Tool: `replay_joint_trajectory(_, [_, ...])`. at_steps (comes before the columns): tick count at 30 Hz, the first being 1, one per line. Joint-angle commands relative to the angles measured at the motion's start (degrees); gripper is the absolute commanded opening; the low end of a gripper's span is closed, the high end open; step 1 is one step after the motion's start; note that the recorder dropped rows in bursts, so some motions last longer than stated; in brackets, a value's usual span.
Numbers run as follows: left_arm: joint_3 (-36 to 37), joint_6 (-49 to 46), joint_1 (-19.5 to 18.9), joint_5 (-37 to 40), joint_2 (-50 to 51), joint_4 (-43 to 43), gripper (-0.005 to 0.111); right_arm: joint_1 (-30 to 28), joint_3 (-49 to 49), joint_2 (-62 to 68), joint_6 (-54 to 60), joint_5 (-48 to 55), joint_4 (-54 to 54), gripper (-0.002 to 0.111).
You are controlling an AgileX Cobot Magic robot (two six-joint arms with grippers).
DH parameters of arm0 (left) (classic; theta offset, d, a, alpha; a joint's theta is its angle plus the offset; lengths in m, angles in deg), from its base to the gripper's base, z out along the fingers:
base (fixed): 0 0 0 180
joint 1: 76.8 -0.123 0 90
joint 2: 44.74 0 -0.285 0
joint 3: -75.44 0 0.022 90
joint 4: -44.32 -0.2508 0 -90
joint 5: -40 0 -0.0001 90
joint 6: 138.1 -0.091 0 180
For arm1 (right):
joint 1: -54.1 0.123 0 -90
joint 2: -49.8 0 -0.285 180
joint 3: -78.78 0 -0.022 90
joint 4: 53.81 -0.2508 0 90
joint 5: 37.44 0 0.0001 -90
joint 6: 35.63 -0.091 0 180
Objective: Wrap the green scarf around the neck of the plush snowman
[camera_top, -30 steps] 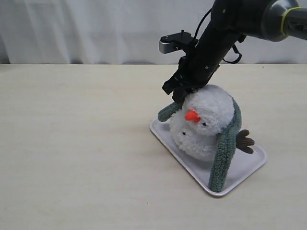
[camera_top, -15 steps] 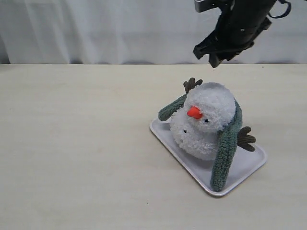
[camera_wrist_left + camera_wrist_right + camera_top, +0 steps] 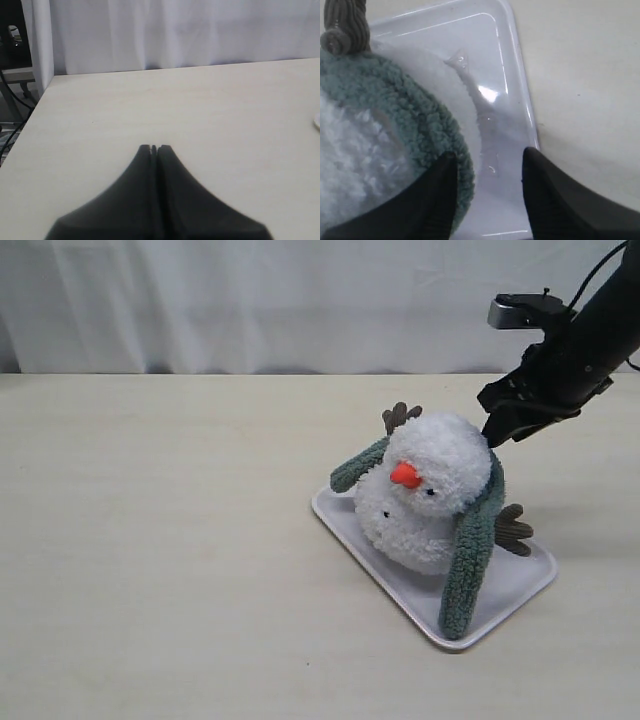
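Note:
The plush snowman (image 3: 432,495) sits tilted on a white tray (image 3: 520,590), its orange nose (image 3: 404,476) facing forward-left. The green scarf (image 3: 470,550) drapes behind its head: one end hangs down the right side onto the tray, the other end (image 3: 355,468) sticks out at the left. My right gripper (image 3: 495,435) hovers open just right of the head, above the scarf. In the right wrist view the right gripper (image 3: 487,156) is open over the tray (image 3: 500,75), with one finger beside the scarf (image 3: 415,117) and nothing held. The left gripper (image 3: 154,148) is shut over bare table.
Brown twig arms stick out behind the head (image 3: 400,417) and at the right side (image 3: 512,530). A white curtain (image 3: 250,300) hangs behind the beige table (image 3: 150,540). The table's edge (image 3: 37,102) shows in the left wrist view.
The right arm has lifted off the snowman's head, swung right and come down beside the head's right side. The snowman's rear twig arm has come into view.

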Motion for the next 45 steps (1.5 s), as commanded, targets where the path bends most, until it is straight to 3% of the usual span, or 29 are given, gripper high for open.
replay_joint_trajectory(1, [0.2,-0.1,0.0,-0.5,-0.1,0.3,0.000,-0.1,-0.8,0.0,5.0,-1.3,-5.1,0.041])
replay_joint_trajectory(10, [0.2,-0.1,0.0,-0.5,-0.1,0.3,0.000,0.3,-2.5,0.0,3.2,-4.0,-6.8,0.041])
replay_joint_trajectory(14, [0.2,-0.1,0.0,-0.5,-0.1,0.3,0.000,1.2,-2.3,0.0,3.2,-4.0,-7.4,0.035])
replay_joint_trajectory(24, [0.2,-0.1,0.0,-0.5,-0.1,0.3,0.000,3.1,7.7,-5.3,3.5,-0.1,-5.1,0.036])
replay_joint_trajectory(29, [0.2,-0.1,0.0,-0.5,-0.1,0.3,0.000,14.0,8.5,-7.4,3.4,-4.1,3.2,0.048])
replay_joint_trajectory(37, [0.2,-0.1,0.0,-0.5,-0.1,0.3,0.000,33.7,8.5,-1.9,-7.6,-6.0,35.7,0.049])
replay_joint_trajectory(45, [0.2,-0.1,0.0,-0.5,-0.1,0.3,0.000,41.0,8.5,7.9,-4.8,-4.9,46.1,0.049])
